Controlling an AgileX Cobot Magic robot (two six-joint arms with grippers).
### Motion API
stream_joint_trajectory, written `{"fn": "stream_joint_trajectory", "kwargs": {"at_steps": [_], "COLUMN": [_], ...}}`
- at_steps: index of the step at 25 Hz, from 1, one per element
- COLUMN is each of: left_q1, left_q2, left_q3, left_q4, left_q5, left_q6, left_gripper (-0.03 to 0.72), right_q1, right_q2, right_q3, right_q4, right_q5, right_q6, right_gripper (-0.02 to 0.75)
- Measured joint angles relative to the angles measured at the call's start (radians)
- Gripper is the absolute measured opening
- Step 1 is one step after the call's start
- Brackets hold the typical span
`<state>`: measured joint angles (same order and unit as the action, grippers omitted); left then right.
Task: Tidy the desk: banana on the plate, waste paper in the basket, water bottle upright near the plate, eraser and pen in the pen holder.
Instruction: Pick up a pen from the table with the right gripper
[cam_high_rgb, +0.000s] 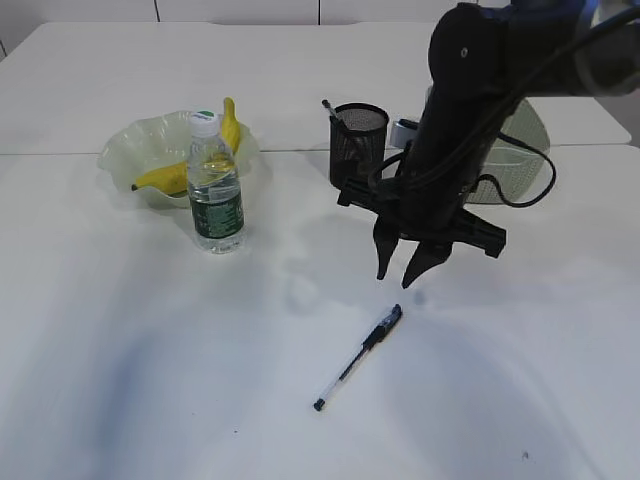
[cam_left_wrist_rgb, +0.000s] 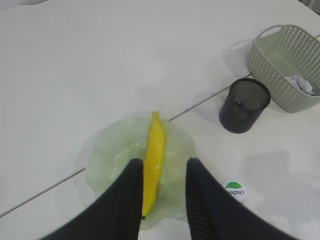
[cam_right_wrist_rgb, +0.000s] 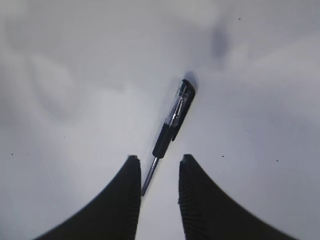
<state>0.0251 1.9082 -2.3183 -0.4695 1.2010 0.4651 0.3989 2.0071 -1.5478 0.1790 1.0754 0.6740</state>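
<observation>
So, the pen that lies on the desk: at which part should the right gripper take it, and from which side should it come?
Probably from straight above, at the black grip section of the pen. The pen lies flat on the desk with bare surface all around it. The right gripper hangs above it, jaws apart, and should close across the thin barrel, not along it.

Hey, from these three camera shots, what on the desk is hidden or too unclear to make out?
- Basket contents: exterior view, the right arm blocks it; left wrist view shows only a corner of crumpled paper.
- Eraser: not discernible anywhere; the pen holder interior is too dark.
- Pen tip: right wrist view, cut off between the right pincer fingers.
- Left pincer: outside the exterior view.
</observation>
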Motion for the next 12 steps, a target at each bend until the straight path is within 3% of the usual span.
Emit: {"fn": "stream_joint_trajectory", "kwargs": {"at_steps": [5,12], "left_q1": [0.009,0.013], "left_q2": [0.000,0.000], "left_q3": [0.000,0.000], "left_q4": [-0.010,-0.008], "left_q5": [0.000,-0.009], "left_q6": [0.000,-0.002], "left_gripper": [0.197,0.197], "right_q1": [0.000,0.000], "right_q2": [0.039,0.048], "right_q3": [0.000,0.000], "right_q4": [0.008,-0.016], "right_q5": [-0.006,-0.020], "right_q6": [0.021,0.089], "right_gripper": [0.267,0.276]}}
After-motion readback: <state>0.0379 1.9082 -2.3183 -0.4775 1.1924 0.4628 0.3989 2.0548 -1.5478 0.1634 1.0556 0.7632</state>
